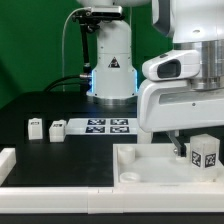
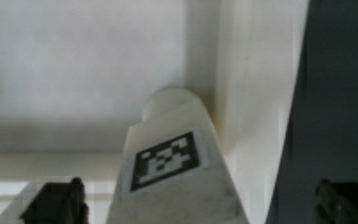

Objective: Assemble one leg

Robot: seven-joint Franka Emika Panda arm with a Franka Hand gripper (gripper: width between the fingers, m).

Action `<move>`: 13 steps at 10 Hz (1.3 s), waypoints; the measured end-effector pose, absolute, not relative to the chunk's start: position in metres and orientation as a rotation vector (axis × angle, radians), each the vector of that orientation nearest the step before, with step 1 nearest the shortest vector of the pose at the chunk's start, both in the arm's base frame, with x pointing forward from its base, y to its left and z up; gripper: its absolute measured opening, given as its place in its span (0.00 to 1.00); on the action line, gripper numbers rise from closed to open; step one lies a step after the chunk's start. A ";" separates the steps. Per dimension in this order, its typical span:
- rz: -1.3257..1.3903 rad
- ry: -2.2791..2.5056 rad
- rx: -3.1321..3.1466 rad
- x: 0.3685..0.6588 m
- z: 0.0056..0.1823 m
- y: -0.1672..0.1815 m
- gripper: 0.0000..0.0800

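Exterior view: four legs.

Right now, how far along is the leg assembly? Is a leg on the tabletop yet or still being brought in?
Done: one leg is over the tabletop, at its corner on the exterior view's right.
In hand: the gripper is at that leg; the wrist view shows the leg between the fingertips, contact unclear.
Left: seating cannot be confirmed. Three other legs are beside the marker board.
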State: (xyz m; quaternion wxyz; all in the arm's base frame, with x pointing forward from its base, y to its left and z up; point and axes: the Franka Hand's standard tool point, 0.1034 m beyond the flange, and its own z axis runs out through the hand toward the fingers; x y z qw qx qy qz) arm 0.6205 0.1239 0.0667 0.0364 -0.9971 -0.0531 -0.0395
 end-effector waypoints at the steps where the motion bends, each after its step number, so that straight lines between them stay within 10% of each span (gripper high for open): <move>1: -0.125 -0.248 -3.063 0.621 0.067 0.123 0.81; 5: -0.132 -0.458 -3.053 0.621 0.066 0.120 0.81; 7: -0.132 -0.457 -3.053 0.621 0.066 0.120 0.36; 13: -0.174 0.382 -3.029 0.622 0.067 0.119 0.36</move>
